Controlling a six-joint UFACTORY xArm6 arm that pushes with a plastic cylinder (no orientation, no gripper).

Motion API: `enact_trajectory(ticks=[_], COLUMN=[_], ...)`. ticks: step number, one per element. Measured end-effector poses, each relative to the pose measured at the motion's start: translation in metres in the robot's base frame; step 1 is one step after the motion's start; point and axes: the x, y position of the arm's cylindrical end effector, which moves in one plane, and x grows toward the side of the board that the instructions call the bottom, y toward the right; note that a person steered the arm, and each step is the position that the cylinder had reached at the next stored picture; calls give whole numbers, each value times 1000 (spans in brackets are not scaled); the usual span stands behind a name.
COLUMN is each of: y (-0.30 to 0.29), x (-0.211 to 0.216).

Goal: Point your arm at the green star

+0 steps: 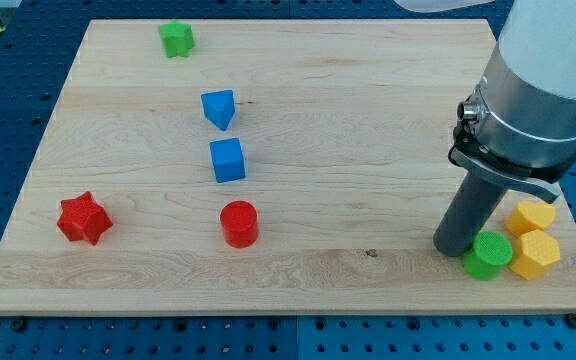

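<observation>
The green star [177, 39] lies near the view's top left corner of the wooden board [368, 110]. My tip [454, 246] rests on the board at the view's lower right, far from the star. It stands just left of a green cylinder [488, 255] and close to it. The arm's grey body rises above the tip toward the view's top right.
A yellow hexagonal block and a yellow heart sit right of the green cylinder. A blue wedge-like block [219, 108] and a blue cube [227, 160] lie left of centre. A red cylinder [239, 224] and a red star [84, 219] lie at the lower left.
</observation>
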Motion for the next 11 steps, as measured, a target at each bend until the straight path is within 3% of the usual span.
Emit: enact_trajectory(ticks=[1,4,7,9,10,11], y=[-6,-48,-189,-320,-359,-358], x=[-14,-166,-332,-365,-359,-345])
